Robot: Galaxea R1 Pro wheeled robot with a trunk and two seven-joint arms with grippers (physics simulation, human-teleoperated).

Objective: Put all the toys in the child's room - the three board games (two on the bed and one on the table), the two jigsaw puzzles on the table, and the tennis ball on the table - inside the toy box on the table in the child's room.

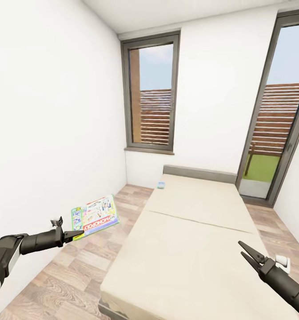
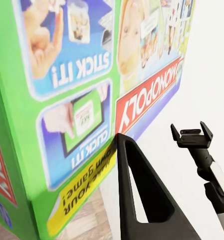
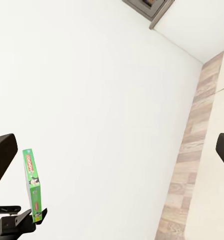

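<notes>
**A:** Where does it stand?

**B:** The left gripper (image 1: 73,234) has its jaws closed on one corner of the Monopoly box (image 1: 95,215), holding it out over the wood floor (image 1: 78,266) between the white wall (image 1: 47,133) and the bed (image 1: 193,240). The left wrist view shows one dark finger (image 2: 141,195) pressed against the box's printed face near the yellow strip.

**A:** A corner pinch on a wide flat box. That worries me.

**B:** Me too. Most of the box hangs beyond the jaws, so I judge it could pivot or slip out if the arm swings quickly or the base turns hard. If it drops here, it lands on the floor, which is a harder pick than the mattress.

**A:** And the wall?

**B:** Close on that side. A turn towards it could knock the box's far edge against the wall and lever it loose.

**A:** The other arm?

**B:** The right gripper (image 1: 250,254) hovers over the near part of the bed, jaws parted and empty. Nothing at risk there.

**A:** Anything left on the bed?

**B:** A small blue box (image 1: 161,185) lies at the far end near the headboard (image 1: 198,173), just below the window (image 1: 151,95). It is well apart from both grippers, so I expect it needs its own reach later. The surface and toy box lie outside these views, so the carry is still ahead.
</notes>
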